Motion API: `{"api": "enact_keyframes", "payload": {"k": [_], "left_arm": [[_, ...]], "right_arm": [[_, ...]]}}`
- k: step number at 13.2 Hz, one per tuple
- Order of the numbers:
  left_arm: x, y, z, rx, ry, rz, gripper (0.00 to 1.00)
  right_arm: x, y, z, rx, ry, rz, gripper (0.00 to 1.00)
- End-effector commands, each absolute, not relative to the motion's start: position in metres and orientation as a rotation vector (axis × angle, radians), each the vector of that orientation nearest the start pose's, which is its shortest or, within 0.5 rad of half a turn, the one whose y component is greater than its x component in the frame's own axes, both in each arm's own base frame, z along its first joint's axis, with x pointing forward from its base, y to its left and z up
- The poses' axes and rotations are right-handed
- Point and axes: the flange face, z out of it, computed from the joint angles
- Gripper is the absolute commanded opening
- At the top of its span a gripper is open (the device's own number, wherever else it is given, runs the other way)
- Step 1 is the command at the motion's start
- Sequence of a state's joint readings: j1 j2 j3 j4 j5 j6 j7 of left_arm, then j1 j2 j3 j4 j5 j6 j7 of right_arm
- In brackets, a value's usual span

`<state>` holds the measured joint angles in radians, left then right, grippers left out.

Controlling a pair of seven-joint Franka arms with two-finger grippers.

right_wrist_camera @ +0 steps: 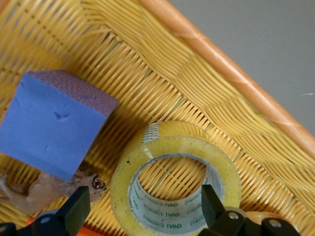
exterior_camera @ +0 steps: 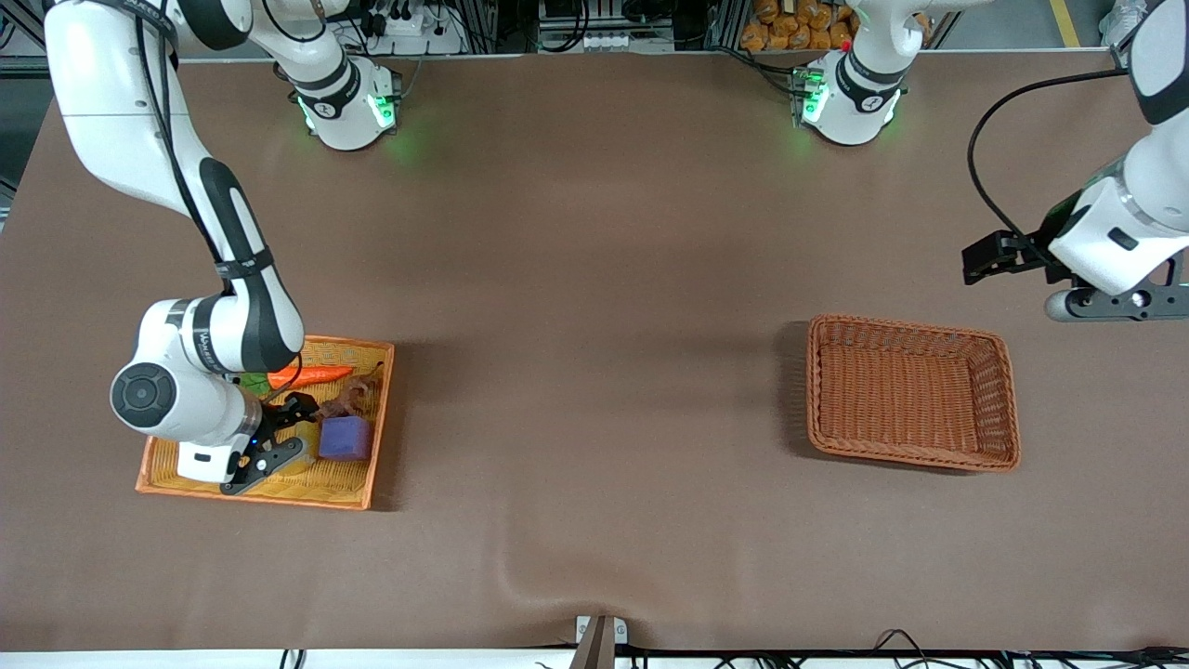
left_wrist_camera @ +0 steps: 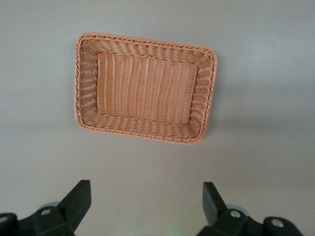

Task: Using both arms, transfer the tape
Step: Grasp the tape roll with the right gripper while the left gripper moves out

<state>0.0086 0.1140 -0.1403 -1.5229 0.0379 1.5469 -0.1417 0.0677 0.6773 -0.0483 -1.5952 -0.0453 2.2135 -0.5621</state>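
The right gripper [right_wrist_camera: 142, 209], fingers spread, straddles the tape [right_wrist_camera: 175, 183] (light, stiff, slick), best pinched across its wall, in the yellow tray [right_wrist_camera: 206, 88].

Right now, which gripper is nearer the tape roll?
Right. The right gripper hangs open just above the tape in the yellow tray; the left gripper waits open above the table near the empty brown basket.

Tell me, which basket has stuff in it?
The yellow-orange basket under the right claw holds tape, a purple cube and a carrot. The brown basket holds nothing.
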Motion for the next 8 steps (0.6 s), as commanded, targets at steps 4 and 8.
{"api": "enact_keyframes", "payload": {"k": [4,8], "left_arm": [[0.592,-0.101,0.553,-3.085,-0.061,0.169,1.0],[0.595,-0.101,0.542,-3.083,-0.062,0.183,1.0]], "right_arm": [[0.688,0.01,0.211,-3.0,-1.034,0.165,0.6],[0.685,0.007,0.21,-2.989,-1.001,0.195,0.0]]}}
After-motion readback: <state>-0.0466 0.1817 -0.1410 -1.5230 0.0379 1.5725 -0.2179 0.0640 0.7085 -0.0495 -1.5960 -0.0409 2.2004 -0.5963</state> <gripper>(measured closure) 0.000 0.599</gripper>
